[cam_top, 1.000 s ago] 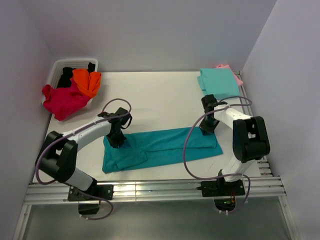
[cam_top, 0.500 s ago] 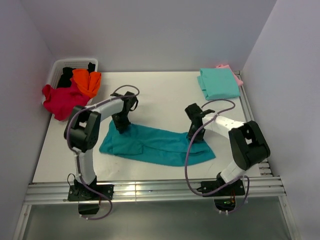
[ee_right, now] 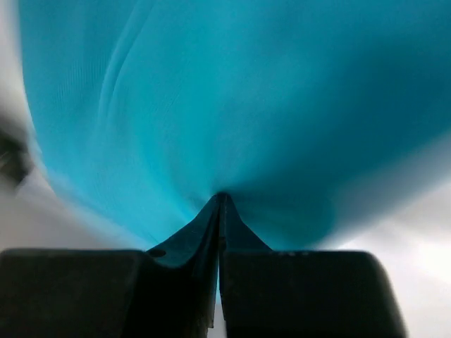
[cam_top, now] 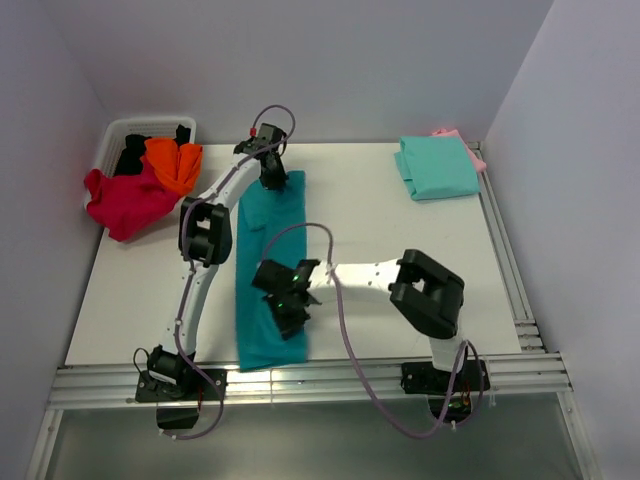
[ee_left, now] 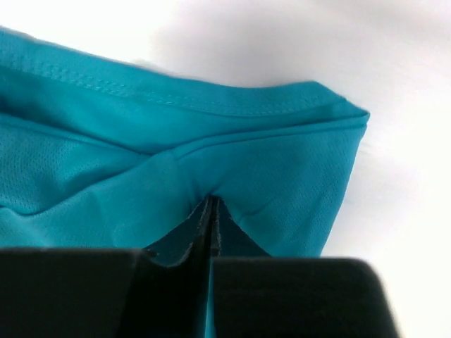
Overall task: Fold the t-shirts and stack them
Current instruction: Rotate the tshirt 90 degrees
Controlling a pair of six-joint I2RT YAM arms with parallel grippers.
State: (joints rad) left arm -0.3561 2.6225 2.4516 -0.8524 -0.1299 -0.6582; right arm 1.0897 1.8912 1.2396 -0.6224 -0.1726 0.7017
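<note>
The deep teal-blue t-shirt (cam_top: 262, 262) lies as a long folded strip running from the far middle of the table to its near edge. My left gripper (cam_top: 273, 180) is shut on its far end, near a hemmed corner (ee_left: 282, 141). My right gripper (cam_top: 288, 312) is shut on the near part of the strip, with cloth filling the right wrist view (ee_right: 211, 105). A folded mint-green t-shirt (cam_top: 437, 166) lies at the far right on a pink one (cam_top: 472, 152). The crimson (cam_top: 125, 200), orange (cam_top: 172, 163) and black (cam_top: 130, 155) t-shirts sit in and over the basket.
The white slotted basket (cam_top: 118, 132) stands at the far left corner by the left wall. The right arm reaches across the table's middle to the left. A metal rail (cam_top: 300, 385) runs along the near edge.
Both grippers have swung the teal-blue shirt from lying across the table to lying lengthwise. The left gripper went to the far side, the right gripper to the near left.
</note>
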